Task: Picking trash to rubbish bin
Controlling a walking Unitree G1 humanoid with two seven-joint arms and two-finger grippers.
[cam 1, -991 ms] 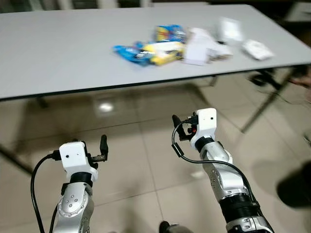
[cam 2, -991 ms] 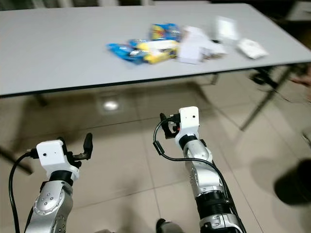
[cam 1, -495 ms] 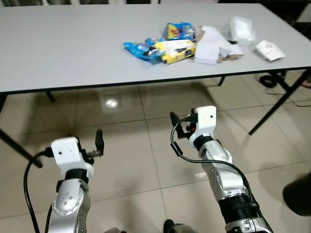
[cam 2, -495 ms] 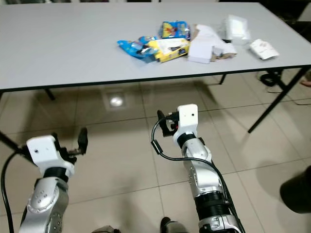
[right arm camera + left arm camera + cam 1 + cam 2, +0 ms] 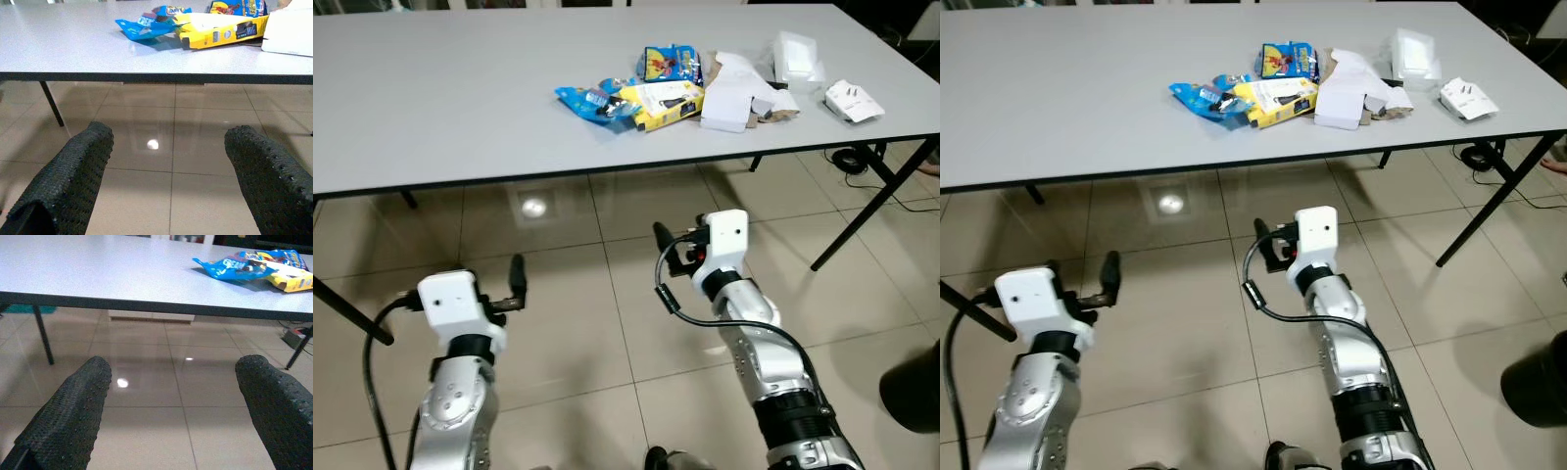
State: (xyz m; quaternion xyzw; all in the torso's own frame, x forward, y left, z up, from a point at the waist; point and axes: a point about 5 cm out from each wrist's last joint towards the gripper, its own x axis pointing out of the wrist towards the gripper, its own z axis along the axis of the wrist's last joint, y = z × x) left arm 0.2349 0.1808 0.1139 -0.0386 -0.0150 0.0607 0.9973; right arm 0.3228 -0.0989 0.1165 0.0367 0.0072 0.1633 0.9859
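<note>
The view has steadied since before; both end effectors, left point(image 5: 171, 411) and right point(image 5: 166, 171), hover fingers apart in front of the bench point(image 5: 431, 108), wrappers point(image 5: 631, 98) upper centre.

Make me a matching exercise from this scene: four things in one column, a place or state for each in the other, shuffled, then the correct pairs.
Column one:
1. blue wrapper
2. yellow packet
3. small white packet
4. right gripper

Column two:
A. lies apart from the heap, near the table's right end
B. open, held over the tiled floor before the table
C. at the left end of the heap
D. between the blue wrapper and the white papers

Pairs: 1-C, 2-D, 3-A, 4-B
</note>
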